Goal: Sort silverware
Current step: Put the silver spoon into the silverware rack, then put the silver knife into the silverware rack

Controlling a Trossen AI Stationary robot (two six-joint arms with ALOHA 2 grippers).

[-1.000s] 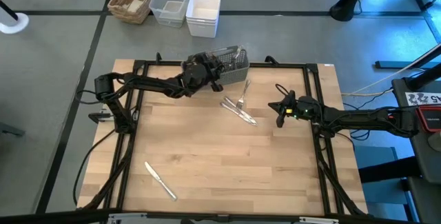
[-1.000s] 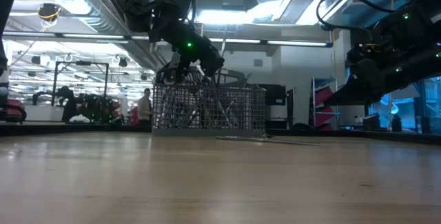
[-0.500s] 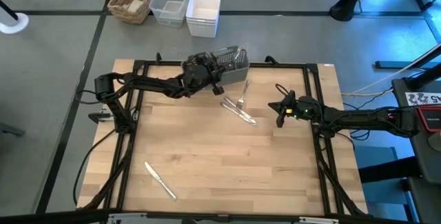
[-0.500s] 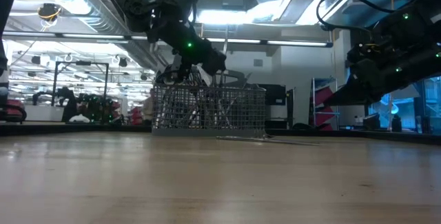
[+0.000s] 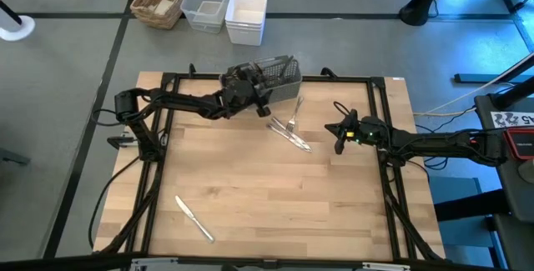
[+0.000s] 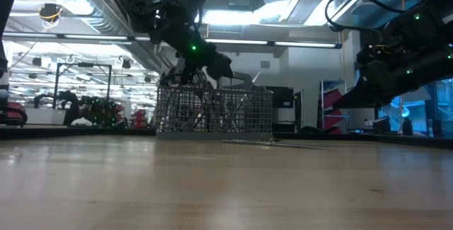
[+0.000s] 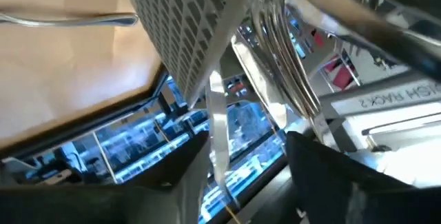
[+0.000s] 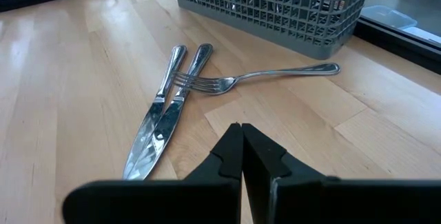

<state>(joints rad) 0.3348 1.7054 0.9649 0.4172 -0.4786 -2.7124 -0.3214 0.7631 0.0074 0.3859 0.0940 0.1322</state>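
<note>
The wooden table (image 5: pixel 275 196) holds a grey mesh caddy (image 5: pixel 279 77) at its far edge. The left pincer (image 5: pixel 260 97) hangs wide open over the caddy. The right pincer (image 8: pixel 241 156) is shut, empty. 2 knives (image 8: pixel 160 122) and 1 fork (image 8: pixel 255 78) lie just beside the caddy; another knife (image 5: pixel 193 218) lies well apart.

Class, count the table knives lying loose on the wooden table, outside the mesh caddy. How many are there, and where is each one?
3. Two knives lie side by side beside the caddy, under a fork's tines. One knife lies alone near the front left. More may be hidden inside the caddy.

mesh caddy (image 5: pixel 282 76) on table (image 5: pixel 250 196) | wicker basket (image 5: pixel 159 1), two bins on floor
</note>
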